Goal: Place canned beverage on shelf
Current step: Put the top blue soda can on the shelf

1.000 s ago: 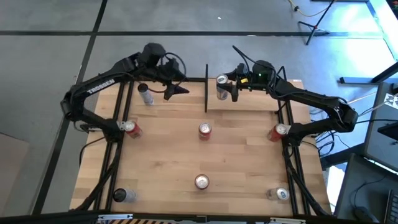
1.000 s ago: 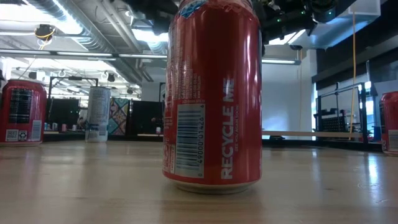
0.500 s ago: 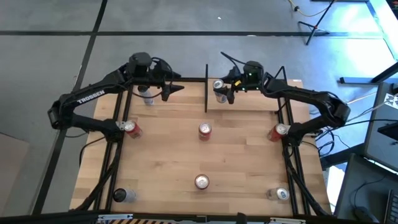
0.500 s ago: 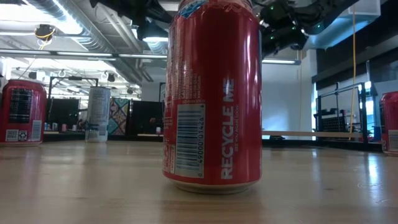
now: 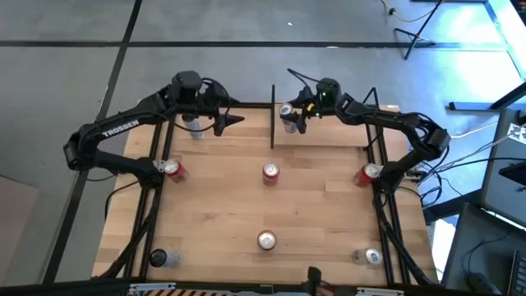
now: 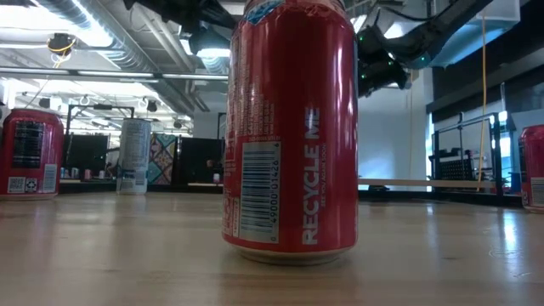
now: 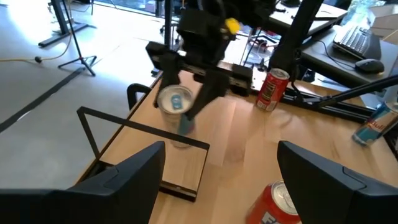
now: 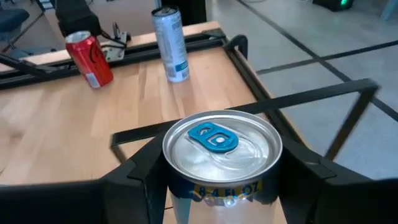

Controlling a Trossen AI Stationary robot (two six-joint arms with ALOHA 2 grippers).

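The right end effector grips a silver beverage can by its sides, keeping it upright so it can stand on the shelf at the bench's far edge, directly beneath. The left end effector waits unclenched nearby, holding nothing, beside another silver can.
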